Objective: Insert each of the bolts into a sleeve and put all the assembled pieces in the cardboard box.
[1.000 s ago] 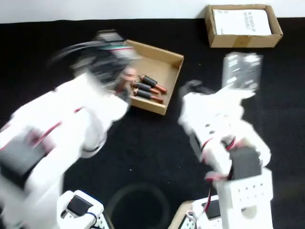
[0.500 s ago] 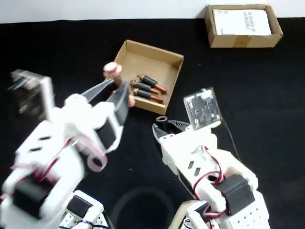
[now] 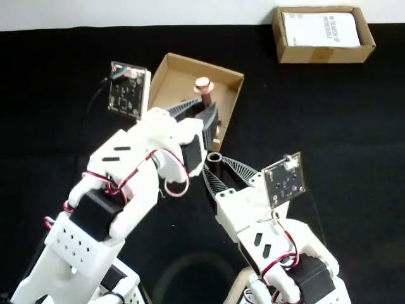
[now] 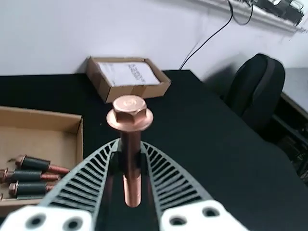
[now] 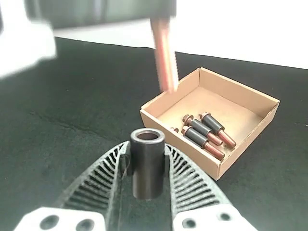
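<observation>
**Bolt and sleeve both gripped, apart, at the near side of the cardboard box**

The right end effector [image 3: 218, 166] is clenched on a black sleeve [image 3: 214, 157], its ribbed fingers [image 5: 108, 168] pressing both sides. The sleeve stands upright with its bore open on top, over the bench [image 3: 316, 126] just off the near wall of the cardboard box [image 3: 231, 95].

The left end effector [image 3: 201, 117] sits a little farther on, over that same near wall. It is closed on a copper bolt [image 3: 204, 88], which it grips by the shank. The bolt is upright with its flanged head above the fingertips and its threaded end hanging below them. From the right wrist, the shank hangs above and beyond the sleeve, between it and the box. The two parts are not touching.

Inside the box, several assembled pieces [image 5: 207, 132] lie side by side on the floor toward one wall, and the rest of the floor is bare.

Bare black bench spreads around the box on its other sides. Well beyond it, near the bench's far edge, sits a second box [image 3: 323, 54] holding a white printed sheet [image 3: 319, 28].
</observation>
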Motion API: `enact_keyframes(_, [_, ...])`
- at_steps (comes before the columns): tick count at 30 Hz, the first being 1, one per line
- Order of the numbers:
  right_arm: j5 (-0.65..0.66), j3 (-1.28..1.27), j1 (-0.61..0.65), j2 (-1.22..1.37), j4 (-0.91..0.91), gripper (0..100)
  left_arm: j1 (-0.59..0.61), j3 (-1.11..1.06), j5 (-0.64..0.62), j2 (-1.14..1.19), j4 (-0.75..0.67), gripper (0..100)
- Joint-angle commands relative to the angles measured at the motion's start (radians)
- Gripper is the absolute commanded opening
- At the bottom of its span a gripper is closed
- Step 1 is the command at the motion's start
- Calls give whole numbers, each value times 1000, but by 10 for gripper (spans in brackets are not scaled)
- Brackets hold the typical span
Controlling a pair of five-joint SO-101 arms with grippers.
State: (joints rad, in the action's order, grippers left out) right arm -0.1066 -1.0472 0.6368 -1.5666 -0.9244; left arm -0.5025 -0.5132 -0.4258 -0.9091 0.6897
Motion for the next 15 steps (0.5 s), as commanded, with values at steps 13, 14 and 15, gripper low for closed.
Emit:
enact_keyframes(13, [9, -5, 1, -18, 36, 7, -50, 102, -138, -42, 245, 8])
enact_keyframes(14, [9, -5, 1, -18, 36, 7, -56, 90, -138, -50, 244, 8])
enact_keyframes(15, [9, -4, 1, -18, 36, 7, -58, 82, -138, -54, 244, 8])
